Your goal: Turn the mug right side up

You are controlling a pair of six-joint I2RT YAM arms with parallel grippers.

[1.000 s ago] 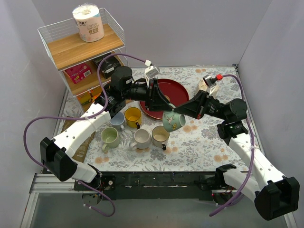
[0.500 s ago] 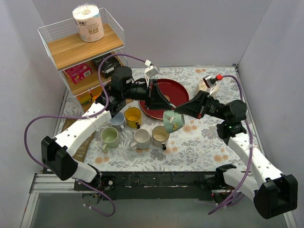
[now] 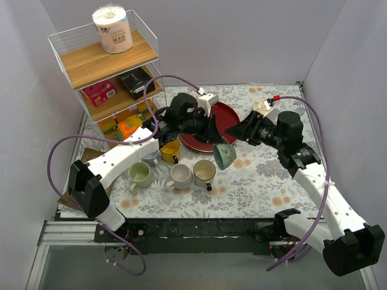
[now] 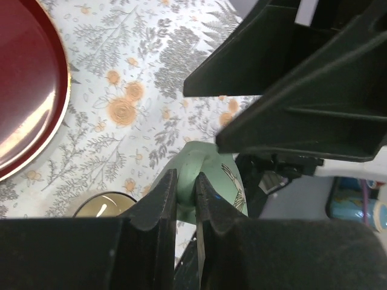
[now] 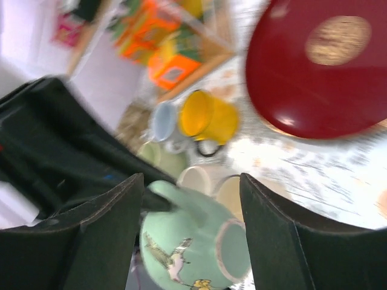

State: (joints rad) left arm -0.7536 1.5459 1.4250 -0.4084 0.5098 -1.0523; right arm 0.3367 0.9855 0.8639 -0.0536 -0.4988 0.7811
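The pale green mug (image 3: 224, 154) with a bird print hangs tilted above the table, just right of the cream mug. My left gripper (image 3: 215, 140) is shut on its handle (image 4: 186, 175), and the mug's body (image 4: 233, 181) shows just past the fingertips. In the right wrist view the mug (image 5: 193, 248) shows its ringed base toward the camera. My right gripper (image 5: 190, 181) is open, its fingers (image 5: 284, 235) spread wide to either side of the mug. From above, the right gripper (image 3: 234, 130) sits up and right of the mug.
A red plate (image 3: 208, 115) lies behind the grippers. Yellow (image 3: 169, 148), grey-blue (image 3: 151, 158), light green (image 3: 140, 174), white (image 3: 179, 176) and cream (image 3: 204, 171) mugs stand upright at the left. A wire shelf rack (image 3: 103, 66) with a paper roll (image 3: 113, 28) stands far left.
The left gripper shut on the mug's handle. The right gripper then opened, let go of the mug and moved lower. The left arm shifted right with the mug.
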